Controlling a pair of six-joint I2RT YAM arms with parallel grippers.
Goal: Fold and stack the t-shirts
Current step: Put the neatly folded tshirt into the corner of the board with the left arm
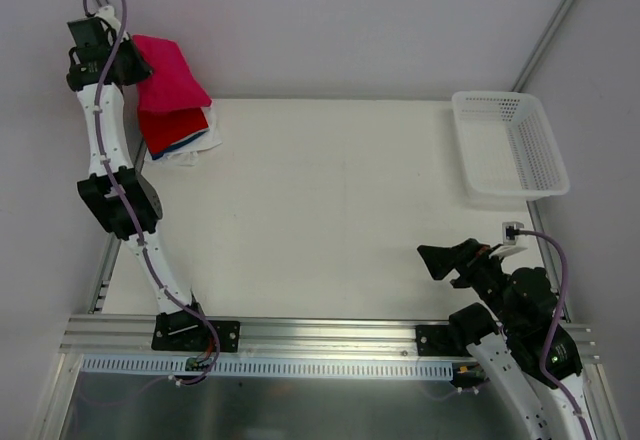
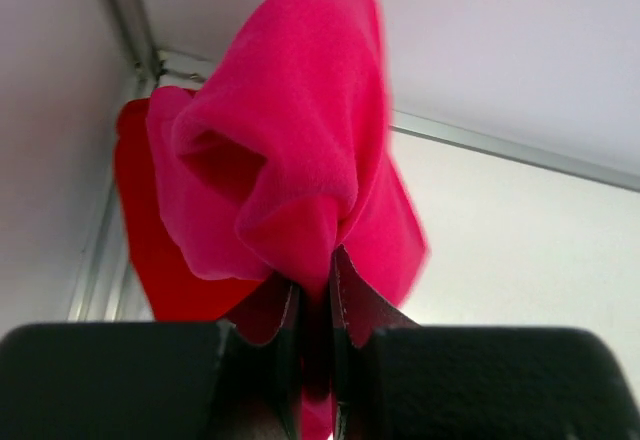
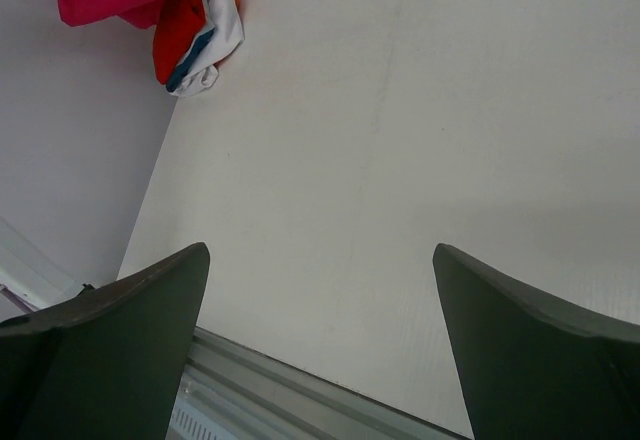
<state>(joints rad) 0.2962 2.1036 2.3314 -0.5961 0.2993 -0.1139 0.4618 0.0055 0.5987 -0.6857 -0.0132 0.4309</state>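
At the near edge of the table, a ribbed aluminium rail (image 1: 330, 335) carries the bases of both black-and-white arms. Right gripper (image 1: 440, 263): well above the near right part of the table, pointing left, its two dark fingers (image 3: 130, 340) spread wide with nothing between them. Pale cream flat table top (image 1: 330, 210): bare across its middle. White plastic mesh basket (image 1: 500, 195): rectangular, at the far right edge of the table, well apart from both grippers; no contents visible. Stack of folded t-shirts at the far left corner: bright red folded cloth shirt (image 1: 175, 128) on top, a narrow blue cloth edge (image 3: 195, 55) showing beneath it, and a white cloth shirt (image 3: 225, 20) at the bottom, its edge spilling out toward the table's centre. Crimson-pink soft cloth short-sleeved shirt (image 1: 170, 75): bunched rather than flat, held up at the far left corner and overlapping the far side of the red shirt in the overhead view; whether it touches the stack cannot be told. Left gripper (image 1: 128, 60): raised at the end of the outstretched left arm, beyond the table's far left corner, its fingertips pressed together on a fold of the crimson-pink shirt, with cloth bulging out past them in the left wrist view.
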